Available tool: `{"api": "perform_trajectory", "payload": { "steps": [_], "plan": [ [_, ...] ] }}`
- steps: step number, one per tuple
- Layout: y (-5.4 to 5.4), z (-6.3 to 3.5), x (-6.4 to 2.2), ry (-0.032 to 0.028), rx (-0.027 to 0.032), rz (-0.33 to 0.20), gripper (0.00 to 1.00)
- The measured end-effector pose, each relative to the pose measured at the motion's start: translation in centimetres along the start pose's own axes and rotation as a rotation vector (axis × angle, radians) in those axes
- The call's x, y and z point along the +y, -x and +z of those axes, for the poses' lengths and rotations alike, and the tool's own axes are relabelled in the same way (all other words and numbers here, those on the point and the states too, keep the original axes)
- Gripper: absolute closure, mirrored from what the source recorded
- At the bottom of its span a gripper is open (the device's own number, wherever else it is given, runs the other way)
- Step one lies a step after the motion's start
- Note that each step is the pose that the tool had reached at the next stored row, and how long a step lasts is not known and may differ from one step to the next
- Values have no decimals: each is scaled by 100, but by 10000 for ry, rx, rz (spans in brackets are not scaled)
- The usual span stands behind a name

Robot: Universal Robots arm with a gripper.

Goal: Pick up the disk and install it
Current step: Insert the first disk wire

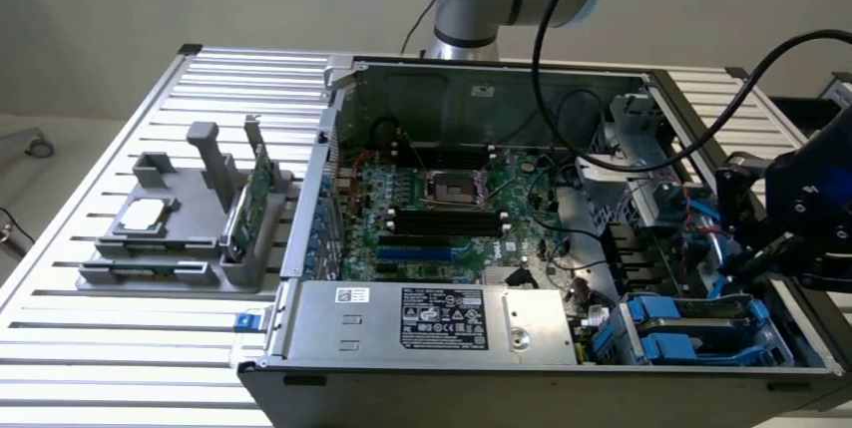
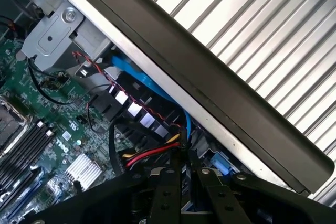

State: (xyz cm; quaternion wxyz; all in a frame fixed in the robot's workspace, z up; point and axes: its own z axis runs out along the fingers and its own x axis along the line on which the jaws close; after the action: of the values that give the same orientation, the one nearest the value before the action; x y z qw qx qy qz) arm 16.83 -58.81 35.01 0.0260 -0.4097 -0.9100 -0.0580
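Note:
The open computer case (image 1: 306, 248) lies on the slatted table. In its front right corner, on the exterior view's right, the drive bay holds the disk (image 1: 705, 326), grey with blue rails; its label is hidden. My gripper (image 1: 756, 260) hangs just above that bay, black and tilted toward the case's right wall. In the wrist view its two black fingers (image 2: 168, 195) run together to a tip, so my gripper (image 2: 185, 157) is nearly shut, most likely on a cable. It points at red, yellow and black cables (image 2: 149, 153) and a blue cable (image 2: 139, 77) beside the case wall (image 2: 220, 93).
The motherboard (image 1: 440, 218) fills the case's middle, and the power supply (image 1: 426, 320) sits along its front. A grey fixture (image 1: 187, 238) on the exterior view's left carries a small silver chip (image 1: 144, 214) and a green card (image 1: 246, 214). A thick black cable (image 1: 745, 79) arcs over the case.

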Motion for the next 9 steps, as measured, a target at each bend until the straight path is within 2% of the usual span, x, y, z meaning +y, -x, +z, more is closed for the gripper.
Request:
{"api": "perform_trajectory", "payload": {
  "steps": [2,9],
  "plan": [
    [-19,-21,-17,11,15,2,83],
    [-67,-45,-68,19,9,79,83]
  ]
}}
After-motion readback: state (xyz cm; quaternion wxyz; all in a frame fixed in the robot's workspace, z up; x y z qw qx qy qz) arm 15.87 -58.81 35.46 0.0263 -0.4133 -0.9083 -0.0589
